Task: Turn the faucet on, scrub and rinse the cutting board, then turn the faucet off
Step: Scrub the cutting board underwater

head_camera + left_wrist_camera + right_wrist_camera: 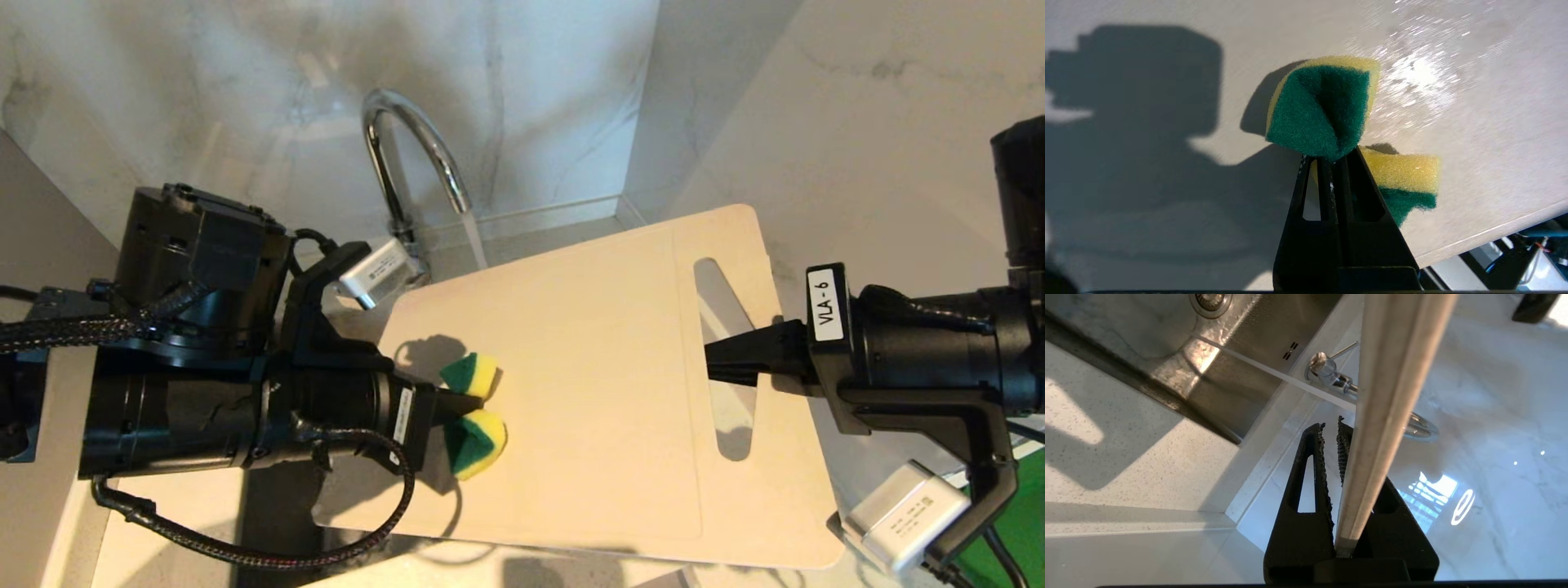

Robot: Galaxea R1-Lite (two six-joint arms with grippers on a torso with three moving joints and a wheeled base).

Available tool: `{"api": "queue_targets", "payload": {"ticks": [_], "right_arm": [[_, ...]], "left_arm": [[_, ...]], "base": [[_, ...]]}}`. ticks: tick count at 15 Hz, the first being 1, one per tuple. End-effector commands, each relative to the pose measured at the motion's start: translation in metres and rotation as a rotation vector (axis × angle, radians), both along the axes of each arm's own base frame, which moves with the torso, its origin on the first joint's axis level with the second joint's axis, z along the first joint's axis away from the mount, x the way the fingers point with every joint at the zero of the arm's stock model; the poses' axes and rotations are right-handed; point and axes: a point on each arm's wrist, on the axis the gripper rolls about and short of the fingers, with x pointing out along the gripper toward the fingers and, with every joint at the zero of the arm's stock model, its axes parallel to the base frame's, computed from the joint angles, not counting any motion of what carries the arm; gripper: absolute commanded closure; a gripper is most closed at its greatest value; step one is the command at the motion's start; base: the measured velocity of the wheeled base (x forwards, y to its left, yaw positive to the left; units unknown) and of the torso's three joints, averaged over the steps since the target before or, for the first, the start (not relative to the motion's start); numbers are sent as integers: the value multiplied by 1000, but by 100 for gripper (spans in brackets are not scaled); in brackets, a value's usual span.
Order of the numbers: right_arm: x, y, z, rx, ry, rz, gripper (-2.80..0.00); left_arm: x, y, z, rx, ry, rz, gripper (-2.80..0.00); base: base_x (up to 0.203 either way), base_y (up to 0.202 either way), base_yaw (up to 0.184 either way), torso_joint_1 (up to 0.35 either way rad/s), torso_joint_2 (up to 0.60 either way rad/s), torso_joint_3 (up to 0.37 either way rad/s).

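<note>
The cream cutting board (588,367) is held tilted over the sink, under the chrome faucet (412,139), which runs a thin stream of water (475,241) onto the board's far edge. My left gripper (473,402) is shut on a folded green-and-yellow sponge (478,441) that presses against the board's face. In the left wrist view the sponge (1323,110) bulges out past the gripper (1331,157), and the board (1474,143) glistens wet beside it. My right gripper (718,363) is shut on the strip beside the board's handle slot. Its wrist view shows the board edge (1392,396) seated in the gripper (1331,428).
The steel sink (1241,367) with its drain (1210,300) lies below, and the faucet's base and thin lever (1331,371) show behind the board. Marble walls close the corner behind. A speckled counter (1126,449) borders the sink. A green flat board (1020,523) shows at the lower right.
</note>
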Motion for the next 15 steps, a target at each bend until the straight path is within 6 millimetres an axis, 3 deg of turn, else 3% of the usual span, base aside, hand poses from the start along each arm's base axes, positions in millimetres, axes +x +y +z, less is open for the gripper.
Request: {"api": "queue_targets", "payload": {"ticks": [1, 8, 15], "right_arm": [[1, 0, 0, -5, -9, 11, 0], [-1, 0, 1, 1, -10, 8, 0], [-1, 0, 1, 2, -14, 8, 0]], "left_arm": [[0, 9, -6, 11, 13, 21, 0], [-4, 61, -43, 11, 64, 68, 0], [19, 118, -63, -17, 75, 171, 0]], "base": [[0, 0, 0, 0, 0, 0], [0, 0, 0, 0, 0, 0], [0, 0, 0, 0, 0, 0]]}}
